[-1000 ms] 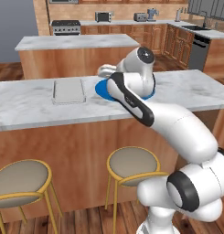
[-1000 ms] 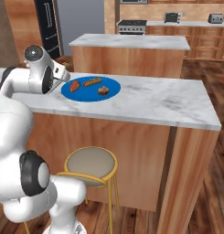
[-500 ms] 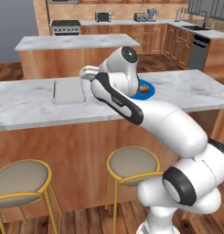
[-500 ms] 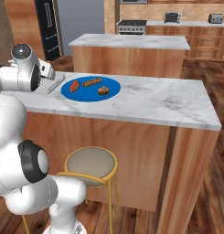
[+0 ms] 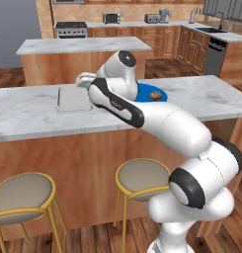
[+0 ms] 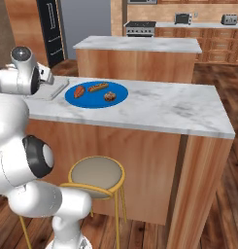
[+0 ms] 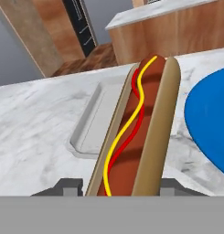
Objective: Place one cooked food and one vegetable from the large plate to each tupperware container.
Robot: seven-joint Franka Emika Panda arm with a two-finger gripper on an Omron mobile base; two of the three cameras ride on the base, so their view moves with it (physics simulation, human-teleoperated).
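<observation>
From the hand camera I saw the pincer (image 7: 117, 187) clamped on a hot dog (image 7: 138, 132), one dark fingertip (image 7: 67, 186) showing on either side of the bun at the bottom of the view. The hot dog ran lengthwise away from the hand, its sausage striped with a yellow and a red wavy line. The jaws stood only as far apart as the bun was wide, touching it on both flanks.

Beyond the hot dog lay a pale grey container (image 7: 97, 121) on the marble counter (image 7: 35, 119), and the blue plate (image 7: 209, 123) sat just beside it. I could not tell from this view how high above the counter the hot dog was.

In the left base view, the hand hung near the container's (image 5: 73, 99) edge that faces the plate, with the plate (image 5: 152, 91) partly hidden behind the arm and a brown lumpy piece (image 5: 155, 96) visible on it.

The right base view showed the plate (image 6: 118, 97) carrying three pieces: a red-orange tapered piece (image 6: 79, 91), a second hot dog (image 6: 97, 87) and the brown lumpy piece (image 6: 110, 97), all apart from each other.
</observation>
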